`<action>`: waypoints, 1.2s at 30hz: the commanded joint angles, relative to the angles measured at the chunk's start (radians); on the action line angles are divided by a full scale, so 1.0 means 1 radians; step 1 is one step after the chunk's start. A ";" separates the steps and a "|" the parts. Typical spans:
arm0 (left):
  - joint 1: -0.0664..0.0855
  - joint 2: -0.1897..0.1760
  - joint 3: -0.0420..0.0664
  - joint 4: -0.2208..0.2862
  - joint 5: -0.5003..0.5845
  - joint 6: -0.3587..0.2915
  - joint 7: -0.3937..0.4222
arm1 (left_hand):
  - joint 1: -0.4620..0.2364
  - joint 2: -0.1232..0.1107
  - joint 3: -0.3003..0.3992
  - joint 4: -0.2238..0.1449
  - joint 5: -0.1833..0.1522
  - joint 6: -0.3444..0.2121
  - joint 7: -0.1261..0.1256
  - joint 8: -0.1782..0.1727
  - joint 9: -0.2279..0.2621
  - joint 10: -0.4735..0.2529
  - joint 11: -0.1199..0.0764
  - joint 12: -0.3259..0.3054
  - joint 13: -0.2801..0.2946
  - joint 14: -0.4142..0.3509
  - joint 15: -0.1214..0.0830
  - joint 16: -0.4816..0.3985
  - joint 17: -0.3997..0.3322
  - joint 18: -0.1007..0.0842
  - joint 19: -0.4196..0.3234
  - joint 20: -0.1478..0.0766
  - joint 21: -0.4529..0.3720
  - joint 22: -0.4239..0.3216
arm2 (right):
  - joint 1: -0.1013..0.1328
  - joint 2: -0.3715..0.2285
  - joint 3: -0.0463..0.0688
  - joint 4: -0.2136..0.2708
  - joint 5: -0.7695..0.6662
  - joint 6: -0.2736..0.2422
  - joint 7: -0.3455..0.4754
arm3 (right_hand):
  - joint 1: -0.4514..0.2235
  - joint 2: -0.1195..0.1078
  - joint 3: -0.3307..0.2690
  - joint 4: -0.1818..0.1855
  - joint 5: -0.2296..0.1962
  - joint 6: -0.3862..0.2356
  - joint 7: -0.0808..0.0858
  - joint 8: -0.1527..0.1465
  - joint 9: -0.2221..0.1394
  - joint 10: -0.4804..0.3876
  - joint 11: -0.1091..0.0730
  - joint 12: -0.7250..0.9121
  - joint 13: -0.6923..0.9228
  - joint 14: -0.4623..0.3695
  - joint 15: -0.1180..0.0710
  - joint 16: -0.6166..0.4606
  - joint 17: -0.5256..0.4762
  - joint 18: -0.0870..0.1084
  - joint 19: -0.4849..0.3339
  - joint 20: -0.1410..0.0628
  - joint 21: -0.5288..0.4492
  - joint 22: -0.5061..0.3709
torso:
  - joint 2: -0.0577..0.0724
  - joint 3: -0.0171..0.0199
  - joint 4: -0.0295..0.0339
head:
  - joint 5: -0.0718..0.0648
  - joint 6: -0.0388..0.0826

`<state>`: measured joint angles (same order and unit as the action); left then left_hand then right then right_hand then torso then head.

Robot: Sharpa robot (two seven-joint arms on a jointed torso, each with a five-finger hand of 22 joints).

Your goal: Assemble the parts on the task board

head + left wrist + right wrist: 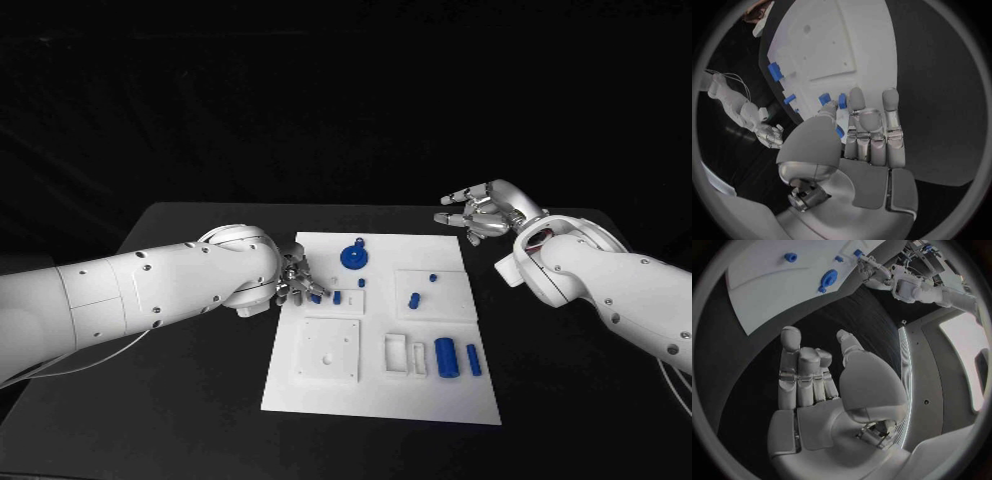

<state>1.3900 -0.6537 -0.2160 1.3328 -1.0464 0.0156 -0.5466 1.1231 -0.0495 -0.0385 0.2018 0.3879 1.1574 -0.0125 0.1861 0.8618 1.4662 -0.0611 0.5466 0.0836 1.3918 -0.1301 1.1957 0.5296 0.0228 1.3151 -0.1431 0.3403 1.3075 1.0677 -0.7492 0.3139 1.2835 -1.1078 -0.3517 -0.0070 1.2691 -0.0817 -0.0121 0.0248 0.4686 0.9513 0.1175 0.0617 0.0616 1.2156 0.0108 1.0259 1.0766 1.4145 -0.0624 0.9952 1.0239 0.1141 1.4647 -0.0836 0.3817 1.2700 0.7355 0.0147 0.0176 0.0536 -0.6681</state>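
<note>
The white task board (382, 395) lies mid-table. On it are a round blue part (352, 258), small blue pieces (414, 298) and two blue cylinders (446, 357) near the right side. My left hand (299, 280) hovers at the board's left edge with its fingers curled. Its fingertips (856, 97) are just beside two small blue pieces (824, 98), and nothing is plainly held. My right hand (483, 212) hangs beyond the board's far right corner over the black table, fingers apart and empty. The right wrist view shows that hand (811, 385), the board (767, 295) and the round blue part (827, 278).
A raised square plate (330, 350) and a slotted white holder (404, 355) sit on the board's near half. Black table surface (188, 400) surrounds the board on both sides. My left forearm (144, 295) lies over the table's left part.
</note>
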 commanded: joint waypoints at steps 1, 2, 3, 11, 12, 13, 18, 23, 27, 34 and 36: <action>-0.003 0.001 -0.002 0.006 0.012 -0.003 -0.002 | -0.002 -0.006 0.001 0.005 -0.006 0.000 0.005 -0.003 0.000 0.046 -0.001 -0.005 0.001 -0.005 0.001 -0.001 -0.001 -0.012 0.003 -0.001 -0.003 0.016 | -0.001 0.001 0.000 0.001 -0.001 0.011 0.005 | -0.008 0.002 0.000 0.002 0.004 -0.008 0.000 -0.002 -0.001 -0.003 -0.002 0.000 -0.001 0.005 0.000 -0.001 -0.001 0.012 0.042 0.003 0.000 -0.001 | 0.000 0.0002 -0.0009 | 0.000 0.001; -0.003 0.000 -0.002 0.008 0.012 -0.004 -0.002 | -0.001 -0.005 0.001 0.005 -0.007 0.002 0.004 -0.002 0.000 0.047 -0.001 -0.003 0.001 -0.005 0.001 0.000 -0.001 -0.012 0.004 -0.001 -0.003 0.016 | -0.001 0.001 0.000 0.000 -0.001 0.011 0.005 | -0.008 0.002 0.000 0.002 0.004 -0.008 0.000 -0.002 -0.001 -0.003 -0.002 0.000 -0.001 0.005 0.000 -0.001 -0.001 0.012 0.042 0.003 0.000 -0.001 | 0.000 0.0002 -0.0011 | 0.000 0.001; -0.003 -0.001 -0.002 0.010 0.013 -0.005 -0.002 | -0.001 -0.004 0.001 0.005 -0.007 0.002 0.004 -0.002 0.000 0.047 -0.001 -0.003 0.002 -0.005 0.001 0.000 -0.001 -0.012 0.004 -0.001 -0.003 0.016 | -0.001 0.001 0.000 0.000 -0.001 0.011 0.005 | -0.008 0.002 0.000 0.002 0.004 -0.008 0.000 -0.002 -0.001 -0.003 -0.002 0.000 -0.001 0.005 0.000 -0.001 -0.001 0.012 0.042 0.003 0.000 -0.001 | 0.001 0.0001 -0.0014 | 0.000 0.001; -0.003 -0.008 0.001 0.023 0.013 -0.006 -0.005 | -0.002 -0.009 0.002 0.007 -0.007 0.001 0.005 -0.004 -0.002 0.046 -0.001 -0.005 0.000 -0.005 0.001 -0.002 -0.003 -0.012 0.004 -0.002 -0.004 0.015 | -0.002 0.003 0.000 -0.001 -0.001 0.013 0.007 | -0.009 0.001 0.001 0.002 0.004 -0.006 0.000 -0.002 -0.001 -0.002 -0.002 0.001 -0.001 0.005 0.000 -0.001 -0.001 0.012 0.042 0.003 0.003 -0.001 | 0.000 -0.0005 0.0007 | -0.001 0.001; -0.003 -0.009 0.001 0.023 0.013 -0.006 -0.005 | -0.002 -0.009 0.002 0.007 -0.007 0.001 0.005 -0.004 -0.002 0.046 -0.001 -0.005 0.000 -0.005 0.001 -0.002 -0.003 -0.012 0.004 -0.002 -0.004 0.015 | -0.002 0.004 0.000 -0.001 -0.001 0.013 0.007 | -0.009 0.001 0.001 0.002 0.004 -0.006 0.000 -0.002 -0.001 -0.002 -0.002 0.001 -0.001 0.005 0.000 -0.001 -0.001 0.012 0.042 0.003 0.003 -0.001 | 0.000 -0.0005 0.0007 | -0.001 0.001; -0.003 -0.009 0.001 0.023 0.014 -0.006 -0.006 | -0.002 -0.009 0.002 0.007 -0.007 0.001 0.005 -0.004 -0.002 0.046 -0.001 -0.005 0.000 -0.005 0.001 -0.002 -0.003 -0.012 0.004 -0.002 -0.004 0.015 | -0.002 0.004 0.000 -0.001 0.000 0.013 0.007 | -0.009 0.001 0.001 0.002 0.004 -0.006 0.000 -0.002 -0.001 -0.002 -0.002 0.001 -0.001 0.005 0.000 -0.001 -0.001 0.012 0.042 0.003 0.003 -0.001 | 0.000 -0.0004 0.0004 | -0.001 0.001; -0.003 -0.011 0.002 0.021 0.014 -0.009 -0.007 | -0.003 -0.008 0.002 0.009 -0.007 0.001 0.005 -0.004 -0.002 0.046 -0.001 -0.005 0.001 -0.005 0.001 -0.002 -0.004 -0.012 0.005 -0.002 -0.005 0.016 | -0.003 0.004 0.000 -0.001 0.000 0.013 0.007 | -0.009 0.001 0.001 0.002 0.004 -0.006 0.000 -0.002 -0.001 -0.002 -0.002 0.001 -0.001 0.005 0.000 -0.001 -0.001 0.012 0.042 0.003 0.003 -0.001 | 0.000 -0.0005 0.0002 | -0.001 0.001; -0.003 -0.015 0.004 0.019 0.013 -0.018 -0.007 | -0.004 -0.012 0.003 0.013 -0.007 -0.002 0.006 -0.003 0.000 0.046 0.000 -0.009 -0.001 -0.006 0.000 -0.005 -0.005 -0.012 0.005 -0.003 -0.006 0.015 | -0.004 0.003 0.000 -0.002 0.000 0.013 0.008 | -0.009 0.001 0.001 0.002 0.004 -0.006 0.000 -0.002 -0.001 -0.002 -0.002 0.001 -0.001 0.005 0.000 -0.001 -0.001 0.012 0.042 0.003 0.003 -0.001 | 0.001 -0.0007 -0.0007 | -0.001 0.001; -0.003 -0.023 0.009 0.024 0.019 -0.036 0.000 | -0.004 -0.020 0.007 0.021 -0.008 -0.012 0.010 -0.009 -0.004 0.045 0.001 -0.016 -0.002 -0.008 0.001 -0.010 -0.009 -0.014 0.004 -0.003 -0.009 0.014 | -0.004 0.002 0.000 -0.002 0.000 0.013 0.008 | -0.010 0.002 -0.001 0.002 0.003 -0.009 0.000 -0.002 -0.002 -0.003 -0.002 0.000 -0.002 0.005 0.000 -0.002 -0.001 0.012 0.042 0.003 0.002 -0.001 | 0.001 -0.0010 -0.0005 | -0.004 0.001; -0.003 -0.036 0.035 0.035 0.121 -0.087 0.023 | 0.002 -0.030 0.011 0.038 0.010 -0.034 0.020 0.001 -0.102 0.043 0.005 -0.054 -0.004 -0.018 0.005 -0.023 -0.016 -0.016 0.002 -0.001 -0.033 0.012 | -0.006 0.002 0.000 -0.003 0.001 0.017 0.010 | -0.009 0.000 -0.003 0.001 0.005 -0.035 0.002 -0.004 -0.003 -0.005 -0.001 -0.003 -0.004 0.004 0.001 -0.003 -0.003 0.012 0.041 0.004 -0.003 -0.003 | 0.001 -0.0012 -0.0004 | -0.006 0.001; -0.003 -0.040 0.043 0.037 0.162 -0.099 0.030 | 0.002 -0.032 0.009 0.037 0.011 -0.054 0.029 -0.012 -0.139 0.038 0.009 -0.063 -0.006 -0.018 0.007 -0.023 -0.016 -0.015 0.004 0.000 -0.034 0.013 | -0.007 0.003 0.000 -0.004 0.002 0.018 0.010 | -0.009 0.000 -0.004 0.001 0.005 -0.043 0.003 -0.004 -0.003 -0.005 0.000 -0.004 -0.005 0.003 0.001 -0.004 -0.003 0.012 0.041 0.004 -0.004 -0.003 | 0.000 -0.0010 0.0001 | -0.006 0.001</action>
<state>1.3868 -0.6928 -0.1742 1.3663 -0.9741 -0.0352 -0.5419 1.1222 -0.0804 -0.0296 0.2355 0.3957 1.1069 0.0175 0.1766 0.7282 1.4655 -0.0581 0.4845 0.0775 1.3771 -0.1264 1.1729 0.5131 0.0228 1.3151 -0.1431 0.3111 1.3079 1.0617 -0.7468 0.3139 1.2796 -1.1070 -0.3493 -0.0058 1.2691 -0.0817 -0.0121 0.0248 0.4686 0.9149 0.1220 0.0617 0.0593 1.2152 0.0107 1.0259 1.0726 1.4146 -0.0623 0.9952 1.0218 0.1141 1.4648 -0.0835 0.3817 1.2678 0.7363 0.0134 0.0173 0.0478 -0.6676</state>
